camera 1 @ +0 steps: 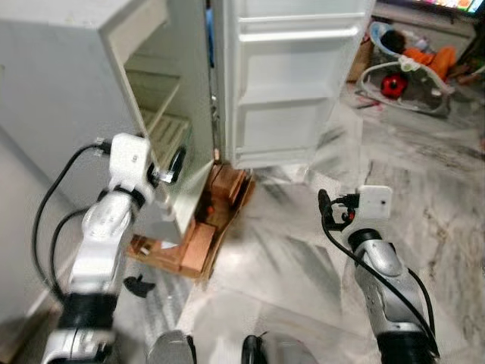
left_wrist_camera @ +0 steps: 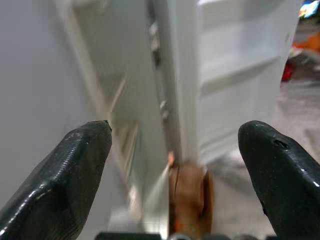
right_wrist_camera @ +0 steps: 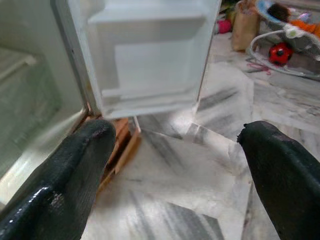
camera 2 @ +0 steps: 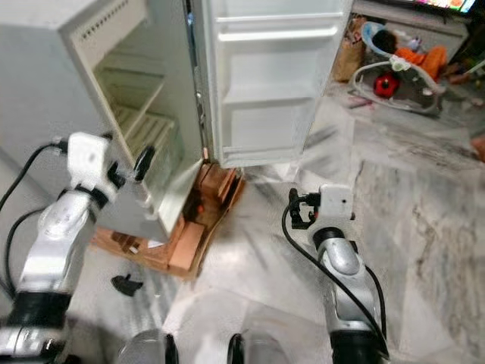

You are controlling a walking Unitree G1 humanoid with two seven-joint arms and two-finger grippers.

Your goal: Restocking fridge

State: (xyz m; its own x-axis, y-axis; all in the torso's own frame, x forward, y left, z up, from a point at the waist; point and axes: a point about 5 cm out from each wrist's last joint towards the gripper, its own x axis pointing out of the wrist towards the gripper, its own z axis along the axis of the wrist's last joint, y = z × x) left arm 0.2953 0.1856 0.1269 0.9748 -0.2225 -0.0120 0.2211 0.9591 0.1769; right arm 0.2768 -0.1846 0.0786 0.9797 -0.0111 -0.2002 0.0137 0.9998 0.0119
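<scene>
The grey fridge (camera 1: 61, 91) stands open on my left, with bare wire shelves (camera 1: 163, 129) inside. Its white door (camera 1: 288, 76) is swung wide and its door racks hold nothing. My left gripper (camera 1: 173, 168) is raised at the front edge of the open compartment; in the left wrist view its fingers (left_wrist_camera: 75, 170) are spread wide, with nothing between them. My right gripper (camera 1: 330, 212) hovers over the marble floor, right of the door. It is open and holds nothing, and its fingers (right_wrist_camera: 70, 170) point at the door's lower rack.
The fridge rests on a brown wooden base (camera 1: 204, 227) that juts onto the floor. A small black object (camera 1: 138, 286) lies on the floor by my left side. At the back right, a person lies in a bouncer seat (camera 1: 409, 64), next to a brown bag (right_wrist_camera: 248, 25).
</scene>
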